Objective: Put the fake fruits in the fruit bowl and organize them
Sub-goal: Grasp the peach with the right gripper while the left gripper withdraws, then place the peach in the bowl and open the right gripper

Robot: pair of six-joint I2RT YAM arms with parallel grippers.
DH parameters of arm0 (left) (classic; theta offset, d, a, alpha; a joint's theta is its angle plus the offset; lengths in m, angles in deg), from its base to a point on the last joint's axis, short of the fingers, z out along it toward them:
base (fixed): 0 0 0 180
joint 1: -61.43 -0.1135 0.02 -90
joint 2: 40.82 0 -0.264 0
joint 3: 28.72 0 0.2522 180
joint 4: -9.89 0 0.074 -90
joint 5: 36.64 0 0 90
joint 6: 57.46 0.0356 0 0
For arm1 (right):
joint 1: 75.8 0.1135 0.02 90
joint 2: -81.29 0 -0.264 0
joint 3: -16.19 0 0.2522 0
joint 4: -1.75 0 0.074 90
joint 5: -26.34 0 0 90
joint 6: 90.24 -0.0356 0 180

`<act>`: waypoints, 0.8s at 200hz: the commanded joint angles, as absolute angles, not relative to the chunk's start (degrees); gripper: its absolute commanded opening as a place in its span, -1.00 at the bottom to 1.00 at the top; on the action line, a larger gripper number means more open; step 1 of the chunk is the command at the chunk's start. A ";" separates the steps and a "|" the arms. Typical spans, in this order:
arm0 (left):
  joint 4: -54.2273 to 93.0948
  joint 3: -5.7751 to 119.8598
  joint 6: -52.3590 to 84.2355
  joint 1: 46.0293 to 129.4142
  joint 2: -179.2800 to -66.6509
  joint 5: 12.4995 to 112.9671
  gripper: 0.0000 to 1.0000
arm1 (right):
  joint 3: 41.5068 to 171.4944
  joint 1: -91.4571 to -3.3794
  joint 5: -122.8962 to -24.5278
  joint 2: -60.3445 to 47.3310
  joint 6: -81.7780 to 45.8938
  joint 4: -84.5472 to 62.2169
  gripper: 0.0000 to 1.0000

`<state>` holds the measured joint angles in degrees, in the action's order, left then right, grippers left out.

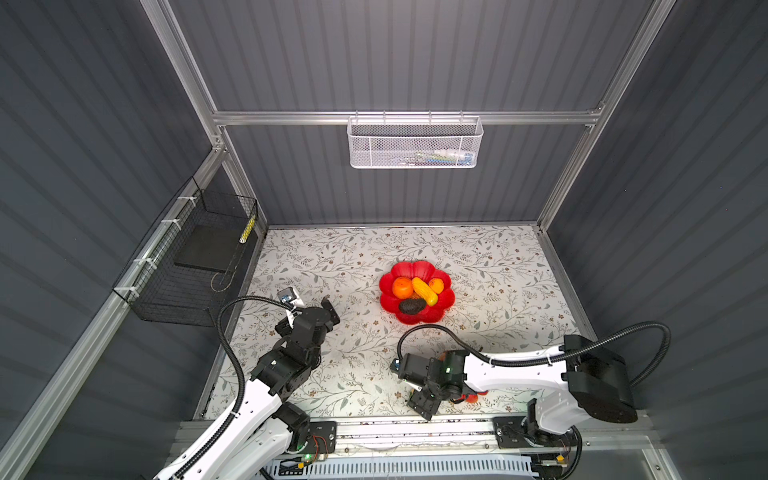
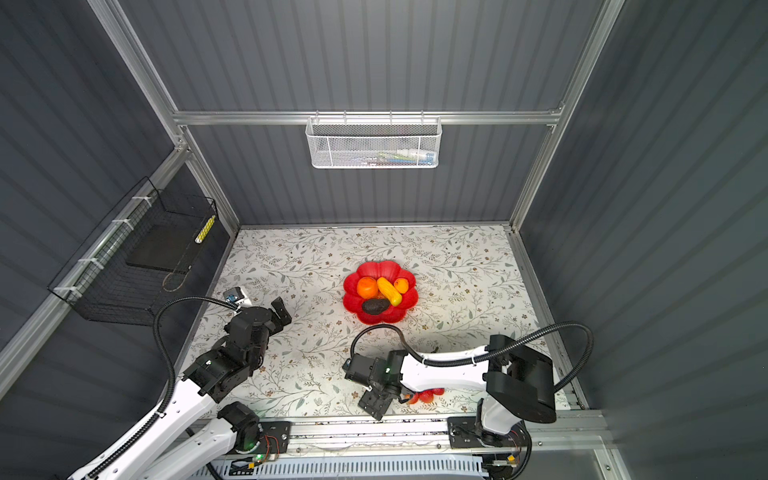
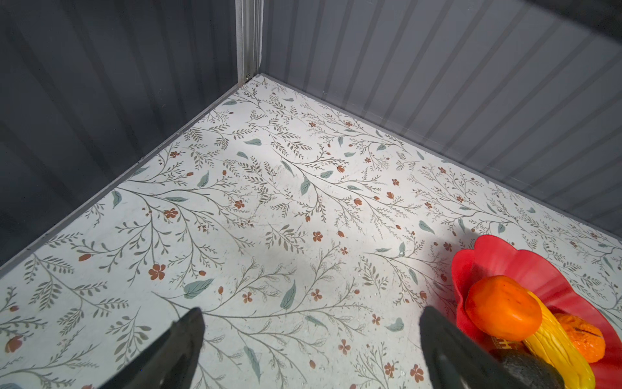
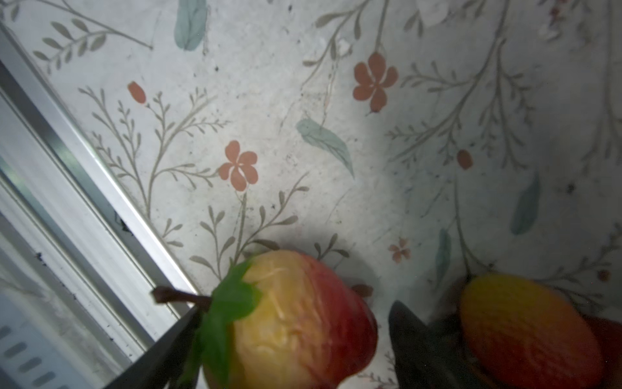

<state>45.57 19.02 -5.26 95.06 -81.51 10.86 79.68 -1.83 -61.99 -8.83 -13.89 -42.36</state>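
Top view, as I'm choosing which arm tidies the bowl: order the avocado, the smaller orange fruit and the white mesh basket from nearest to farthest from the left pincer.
From the left pincer, in a top view:
1. avocado, near side of the fruit bowl
2. smaller orange fruit, bowl's far right
3. white mesh basket, hung high at the back

Two oranges (image 1: 402, 287), one yellow curved fruit (image 1: 424, 291), one avocado (image 1: 412, 306), a few red and yellow-red fruits, one red bowl (image 1: 415, 268)

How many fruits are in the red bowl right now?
4 in the bowl: a big orange on the left, a yellow curved fruit across the middle, a small orange on the right, an avocado at the near edge. Smaller ones could be hidden underneath.
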 commanded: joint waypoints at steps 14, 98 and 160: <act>47.65 18.72 -6.62 94.65 -81.07 8.73 0.99 | 81.75 -1.62 -60.44 -10.51 -12.67 -42.57 0.21; 47.79 19.88 -8.33 94.65 -80.50 9.96 0.99 | 97.05 -19.95 -59.70 0.47 -12.55 -55.07 -0.20; 51.56 20.22 -9.60 94.65 -77.75 11.09 0.99 | 107.80 -35.55 -59.19 -11.36 -12.30 -50.19 -0.20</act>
